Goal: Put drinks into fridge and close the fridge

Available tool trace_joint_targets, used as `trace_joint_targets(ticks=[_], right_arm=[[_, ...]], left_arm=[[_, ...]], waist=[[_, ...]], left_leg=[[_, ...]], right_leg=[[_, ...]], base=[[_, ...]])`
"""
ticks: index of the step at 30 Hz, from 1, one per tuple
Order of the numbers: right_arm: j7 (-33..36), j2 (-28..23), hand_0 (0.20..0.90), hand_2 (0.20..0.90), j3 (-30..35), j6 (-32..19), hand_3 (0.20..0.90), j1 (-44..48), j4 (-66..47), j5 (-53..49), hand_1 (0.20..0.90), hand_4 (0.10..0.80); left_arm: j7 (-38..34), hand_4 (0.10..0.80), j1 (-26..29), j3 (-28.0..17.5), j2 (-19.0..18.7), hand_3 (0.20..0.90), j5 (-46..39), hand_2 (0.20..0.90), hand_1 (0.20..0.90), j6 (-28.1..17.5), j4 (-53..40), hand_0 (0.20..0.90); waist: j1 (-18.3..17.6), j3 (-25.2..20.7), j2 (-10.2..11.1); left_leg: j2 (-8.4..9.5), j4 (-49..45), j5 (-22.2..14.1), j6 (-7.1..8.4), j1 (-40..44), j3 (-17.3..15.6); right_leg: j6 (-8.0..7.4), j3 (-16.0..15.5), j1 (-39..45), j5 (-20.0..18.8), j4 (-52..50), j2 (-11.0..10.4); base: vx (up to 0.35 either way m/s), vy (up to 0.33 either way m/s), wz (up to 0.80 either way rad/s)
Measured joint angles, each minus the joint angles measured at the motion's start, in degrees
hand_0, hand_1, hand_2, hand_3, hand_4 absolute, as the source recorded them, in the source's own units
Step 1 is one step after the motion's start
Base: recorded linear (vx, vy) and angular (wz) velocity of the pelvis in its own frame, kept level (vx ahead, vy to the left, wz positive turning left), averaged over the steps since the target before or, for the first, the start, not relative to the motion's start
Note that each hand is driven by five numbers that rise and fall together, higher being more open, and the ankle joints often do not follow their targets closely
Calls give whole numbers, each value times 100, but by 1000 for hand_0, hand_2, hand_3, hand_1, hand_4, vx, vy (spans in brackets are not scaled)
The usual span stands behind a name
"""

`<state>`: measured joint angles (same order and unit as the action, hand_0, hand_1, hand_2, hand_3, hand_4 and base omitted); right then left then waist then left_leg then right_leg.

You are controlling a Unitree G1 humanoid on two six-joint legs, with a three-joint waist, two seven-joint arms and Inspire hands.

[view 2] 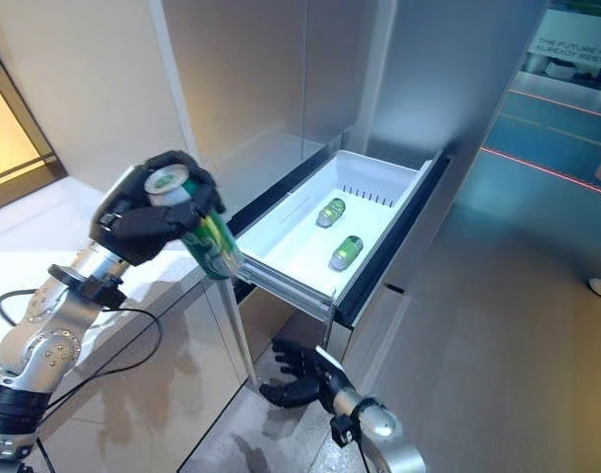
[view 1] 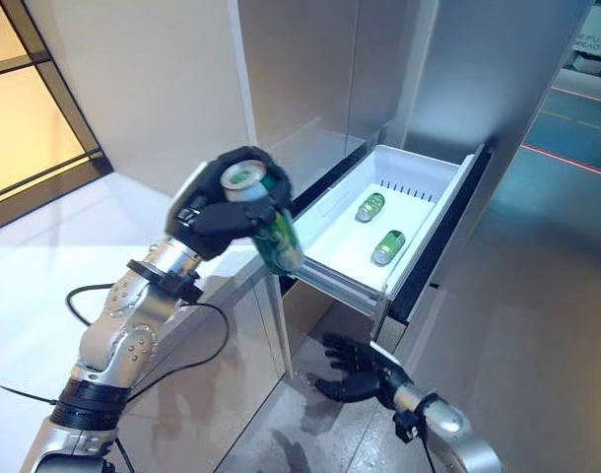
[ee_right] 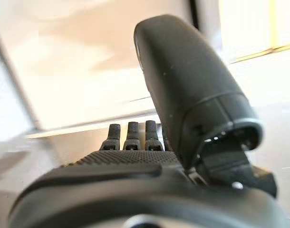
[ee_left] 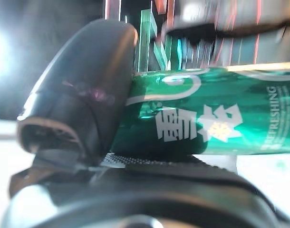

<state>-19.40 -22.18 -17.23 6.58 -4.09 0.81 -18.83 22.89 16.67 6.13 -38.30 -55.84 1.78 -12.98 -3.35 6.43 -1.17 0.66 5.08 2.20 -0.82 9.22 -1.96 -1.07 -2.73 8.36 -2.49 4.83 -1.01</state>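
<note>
White fridge drawer (view 1: pixel 352 246) open, grey floor (view 1: pixel 537 325)

The fridge (view 1: pixel 458 69) fills the upper middle and right of the frame, its drawer (view 1: pixel 419 163) pulled out toward the lower right. Two cans lie on their sides in the drawer: one can (view 1: pixel 369 207) nearer the back wall, the other can (view 1: pixel 387 246) nearer the front, apart from each other. Left of the drawer, at frame centre-left, the left hand (view 1: pixel 217 212) holds a third can (view 1: pixel 266 222) tilted above the drawer's near corner. Below the drawer, at lower centre, hangs the right hand (view 1: pixel 355 370), over the floor (view 1: pixel 537 325).
</note>
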Motion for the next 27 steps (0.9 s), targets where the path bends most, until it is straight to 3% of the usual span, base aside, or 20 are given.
trace_joint_targets(ticks=[5,9,20,27], right_arm=[[-1,-486,900,900,202,162,900,427,-666,-683,900,800],[14,-547,900,900,196,230,900,671,-886,-1081,900,800],[110,-759,900,900,-411,920,900,1083,-1151,-2197,900,800],[103,-933,900,900,-701,985,900,1254,-1303,-2358,900,800]], left_arm=[[562,100,-98,24,-2,200,-1,300,300,-1,-174,300],[676,100,-104,38,-3,200,-1,300,300,0,-174,300],[566,100,-69,654,-45,200,44,300,300,152,-179,300],[435,100,-61,822,-33,200,51,300,300,199,-176,300]], waist=[[-4,13,-40],[13,21,-54],[47,24,-58],[69,24,-58]], left_leg=[[-25,-6,10,15,-25,-66],[-25,-9,11,17,-31,-79],[-16,-20,8,12,-33,-80],[-13,-23,8,12,-33,-80]], right_leg=[[-4,67,-65,-12,0,29],[-2,84,-77,-12,0,31],[9,83,-76,-20,0,22],[5,84,-77,-18,0,20]], base=[[-35,3,-9],[0,0,0],[0,0,0],[5,0,0]])
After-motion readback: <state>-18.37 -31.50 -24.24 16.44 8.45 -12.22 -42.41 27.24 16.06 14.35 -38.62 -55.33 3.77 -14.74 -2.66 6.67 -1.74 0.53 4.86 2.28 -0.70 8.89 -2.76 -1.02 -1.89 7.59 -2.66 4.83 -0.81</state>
